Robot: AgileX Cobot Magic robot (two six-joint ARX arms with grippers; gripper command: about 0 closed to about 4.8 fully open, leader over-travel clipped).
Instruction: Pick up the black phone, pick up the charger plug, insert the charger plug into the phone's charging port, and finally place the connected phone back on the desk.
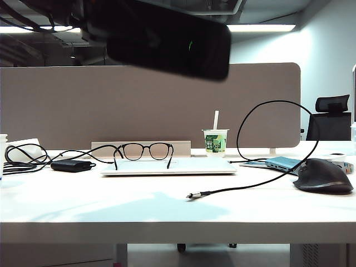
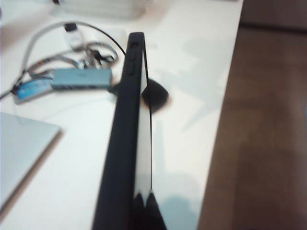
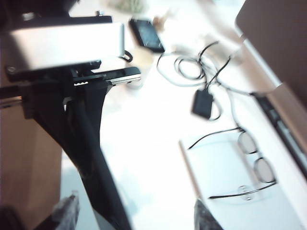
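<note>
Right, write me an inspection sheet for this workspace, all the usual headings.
Surface: wide white smooth desk, no spills seen.
Job's things: flat matte black phone held up off the desk; silver-tipped charger plug lying on the desk, unconnected.
Clutter: black-rimmed glasses on a closed silver laptop; green-labelled cup with a straw; dark grey mouse; blue-grey hub.
Grippers: left gripper shut on the black phone; right gripper open, gripping nothing.
Cables: thin black charger cable arching above the desk; black power brick with cords.
Surroundings: grey-brown fabric partition; black office chair.
</note>
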